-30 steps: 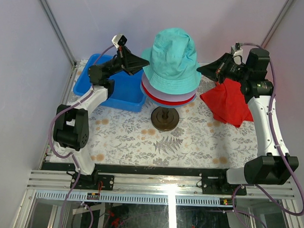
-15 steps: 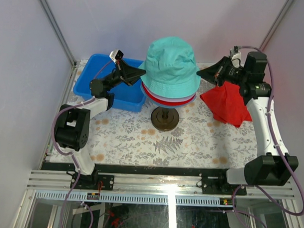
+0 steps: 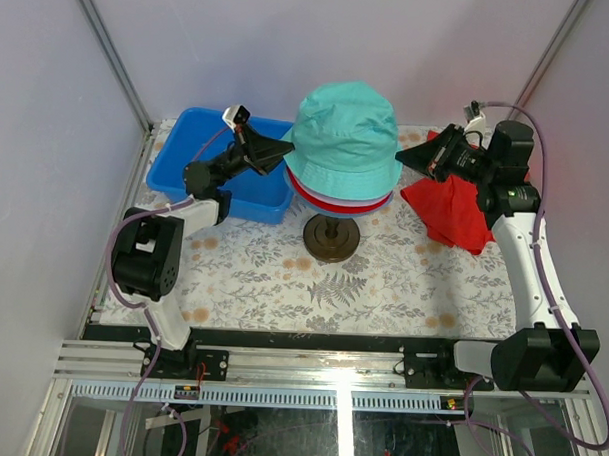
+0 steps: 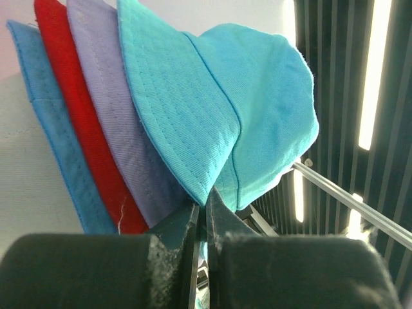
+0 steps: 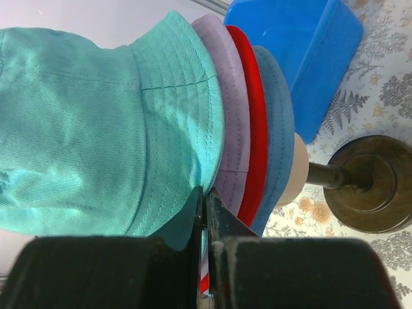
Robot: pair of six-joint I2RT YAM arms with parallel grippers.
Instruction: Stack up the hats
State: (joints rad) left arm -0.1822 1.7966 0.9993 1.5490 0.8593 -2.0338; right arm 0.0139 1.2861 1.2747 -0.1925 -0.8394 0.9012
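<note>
Sitting topmost, the teal hat (image 3: 343, 124) caps the lilac hat (image 4: 122, 129), red hat (image 4: 77, 116) and blue hat (image 4: 51, 141); the wrist views fan out all four brims. The left gripper (image 4: 203, 199) pinches the teal brim at its fingertips, jaws nearly together. The right gripper (image 5: 203, 196) pinches the opposite edge the same way. Both wrist views show the beige head (image 5: 293, 170) beyond the fingers. The top view alone shows the blue bin (image 3: 202, 164) below the left gripper and the red cloth (image 3: 455, 208) below the right.

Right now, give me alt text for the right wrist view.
The right fingers pinch the brim of the teal hat; it tops the lilac hat, red hat and blue hat nested on a beige mannequin head, with its dark stand base and a blue bin beyond.
</note>
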